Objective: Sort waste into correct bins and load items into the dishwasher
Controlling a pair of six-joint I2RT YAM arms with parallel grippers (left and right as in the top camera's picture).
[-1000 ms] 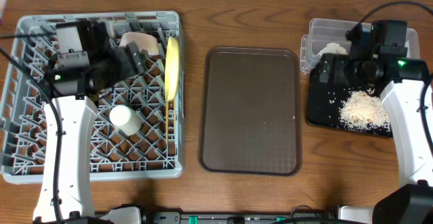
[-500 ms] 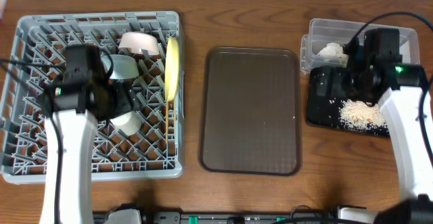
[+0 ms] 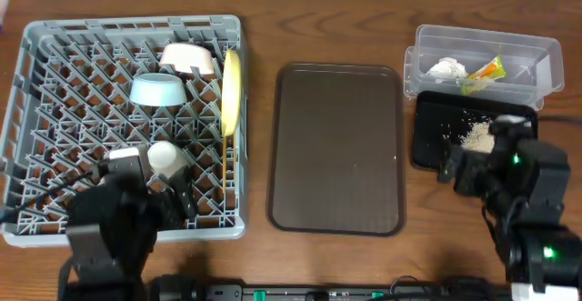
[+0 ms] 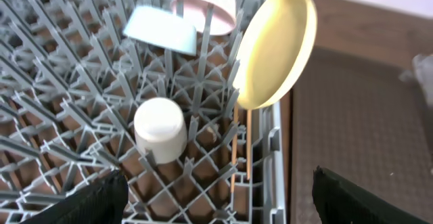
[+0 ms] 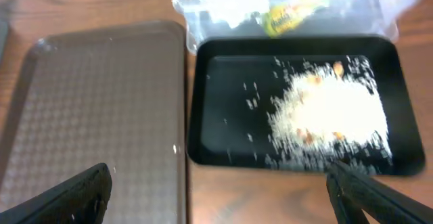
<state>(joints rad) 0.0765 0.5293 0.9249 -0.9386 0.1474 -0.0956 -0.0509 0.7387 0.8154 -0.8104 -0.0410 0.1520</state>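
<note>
At the near edge, left gripper (image 4: 216, 197) and right gripper (image 5: 216, 183) sit newly withdrawn, open and empty; plate (image 3: 231, 92), blue bowl (image 3: 156, 89), pink bowl (image 3: 188, 59), cup (image 3: 165, 156), chopsticks (image 4: 241, 149) occupy the dish rack (image 3: 55, 74), wrapper (image 3: 483, 72) and tissue (image 3: 446, 66) the clear tub (image 3: 536, 65), rice (image 5: 331, 112) the black tray (image 5: 223, 82): task apparently finished.

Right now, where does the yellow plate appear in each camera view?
Overhead: yellow plate stands on edge at the right side of the grey rack.
Left wrist: upper part, right of centre.
Right wrist: not in it.
Shared landmark: the brown tray, in all three views.
</note>
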